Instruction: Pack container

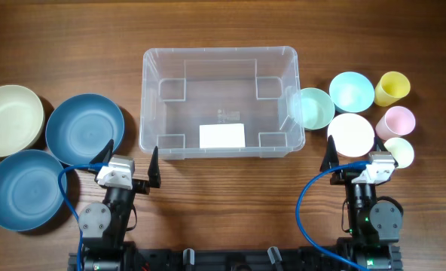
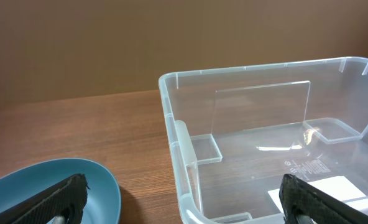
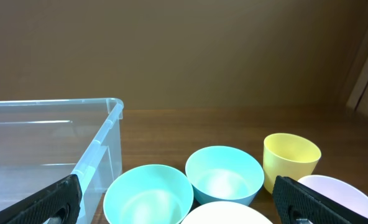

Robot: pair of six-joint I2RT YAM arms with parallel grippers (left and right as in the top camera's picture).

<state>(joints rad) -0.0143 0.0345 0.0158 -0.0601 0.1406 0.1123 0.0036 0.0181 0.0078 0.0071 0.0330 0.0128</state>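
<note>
The clear plastic container [image 1: 219, 51] stands at the middle back of the table, with nothing in it but a white label [image 1: 222, 136] on its base. My left gripper [image 1: 130, 156] is open and empty, just in front of the container's front-left corner. In the left wrist view its jaws [image 2: 184, 199] straddle that corner of the container [image 2: 178, 124]. My right gripper [image 1: 358, 158] is open and empty, in front of the bowls to the right of the container. In the right wrist view its jaws [image 3: 178, 199] frame those bowls, and the container's right end [image 3: 103, 140] shows at the left.
Left of the container lie a cream bowl [image 1: 8, 120] and two blue bowls [image 1: 85, 129] [image 1: 23, 188]. On the right stand a mint bowl [image 1: 313, 108], a light blue bowl [image 1: 351, 91], a white bowl [image 1: 351, 134], a yellow cup [image 1: 392, 88], a pink cup [image 1: 395, 120] and a pale cup [image 1: 399, 152].
</note>
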